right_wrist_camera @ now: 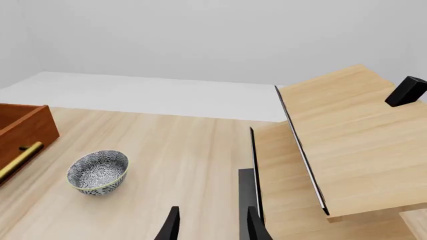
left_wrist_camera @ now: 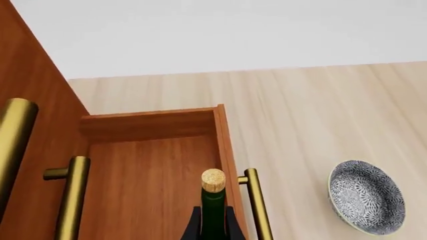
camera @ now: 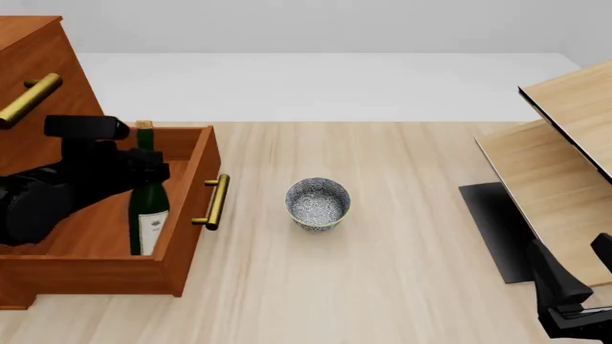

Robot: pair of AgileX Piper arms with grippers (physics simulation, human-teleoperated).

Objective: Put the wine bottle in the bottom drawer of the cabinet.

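The wine bottle point(camera: 148, 208) stands upright inside the open bottom drawer point(camera: 196, 179) of the reddish-brown cabinet point(camera: 39, 79). It is dark green with a tan cork and a white label low down. My left gripper point(camera: 153, 172) is shut on its upper part. In the left wrist view the black fingers point(left_wrist_camera: 190, 227) flank the green neck of the wine bottle point(left_wrist_camera: 213, 210), over the floor of the bottom drawer point(left_wrist_camera: 153, 125). Whether the base rests on the floor I cannot tell. My right gripper point(right_wrist_camera: 212, 226) is open and holds nothing, at the near right point(camera: 574, 276).
A speckled bowl point(camera: 317, 203) sits on the floor right of the drawer's brass handle point(camera: 215, 202). Pale light-wood furniture point(camera: 564, 165) with a dark base point(camera: 492, 229) fills the right side, close to my right arm. An upper drawer handle point(camera: 29, 99) juts out above my left arm.
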